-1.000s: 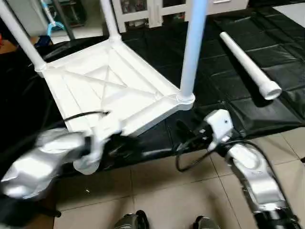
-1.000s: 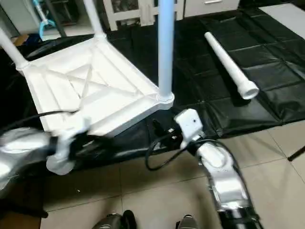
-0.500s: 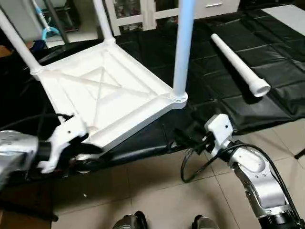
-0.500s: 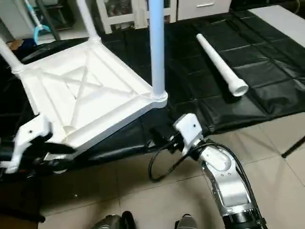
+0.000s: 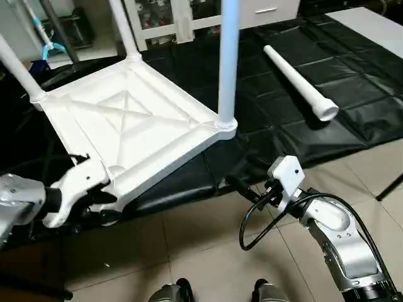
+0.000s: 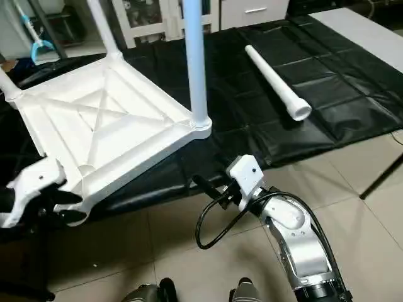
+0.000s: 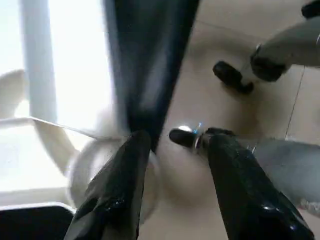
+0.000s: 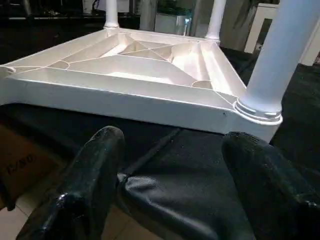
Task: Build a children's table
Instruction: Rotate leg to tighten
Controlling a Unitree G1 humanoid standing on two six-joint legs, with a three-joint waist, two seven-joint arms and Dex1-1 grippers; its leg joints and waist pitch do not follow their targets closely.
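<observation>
white tabletop [image 5: 126,126] upside down, three legs [image 5: 228,60] fitted, both tools released, left tool [image 5: 104,207], right tool [image 5: 242,189]

- Beige tile floor [image 5: 208,251] in the foreground.
- Black mat [image 5: 352,94] spread over a raised work table farther back, its near edge wrinkled.
- White cabinet [image 5: 189,16] along the back wall, a drawer handle beside it.
- Cardboard box [image 8: 20,160] near the mat edge.

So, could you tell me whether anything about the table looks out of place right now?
Yes: the upturned tabletop has three legs standing in its corner sockets, while the fourth leg lies loose on the black mat off to the robot's right. The near corner socket beside the left gripper is empty.
</observation>
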